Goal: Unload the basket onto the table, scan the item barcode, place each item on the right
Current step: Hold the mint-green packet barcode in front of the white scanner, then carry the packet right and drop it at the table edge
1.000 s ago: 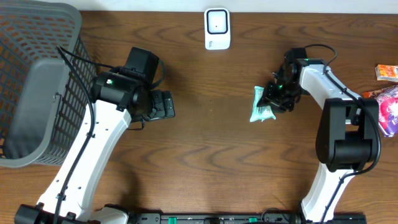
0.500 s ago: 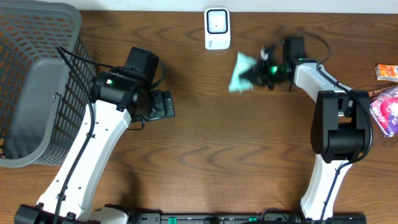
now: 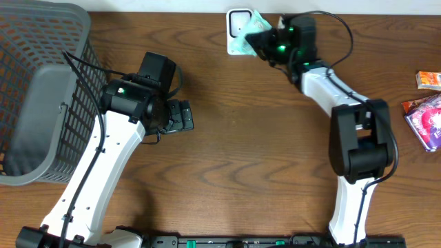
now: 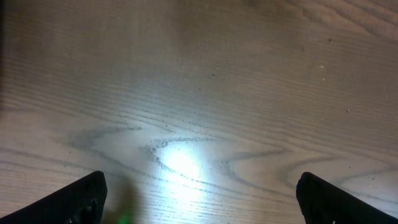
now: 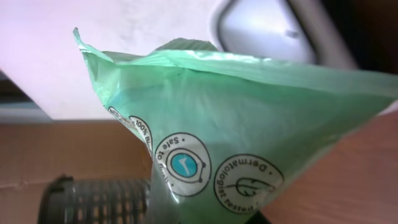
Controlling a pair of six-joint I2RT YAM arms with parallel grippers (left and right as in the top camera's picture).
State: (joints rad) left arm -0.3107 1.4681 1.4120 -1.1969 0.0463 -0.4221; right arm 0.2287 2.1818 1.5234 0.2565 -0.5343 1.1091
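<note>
Well along, by the look of it: green packet (image 3: 249, 31) lifted off the table (image 3: 241, 172) and held right over the white scanner (image 3: 236, 21) at the far edge, clamped in the right gripper (image 3: 264, 41), jaws pinched tight on one end. From the right wrist view, hanging with printed round seals toward the camera and the scanner's pale body just behind. No barcode visible on that side, so no telling which face is toward the scanner window. Left to do, judging from this: get a read, perhaps by turning the packet, then put it away. Left gripper (image 3: 180, 116) spread wide above bare wood, grasping nothing. Grey mesh basket (image 3: 41, 41) at the left showing only its own floor, nothing seen inside. Orange box (image 3: 428, 80) and purple packet (image 3: 426, 120) lying loose at the right edge, in no container.
</note>
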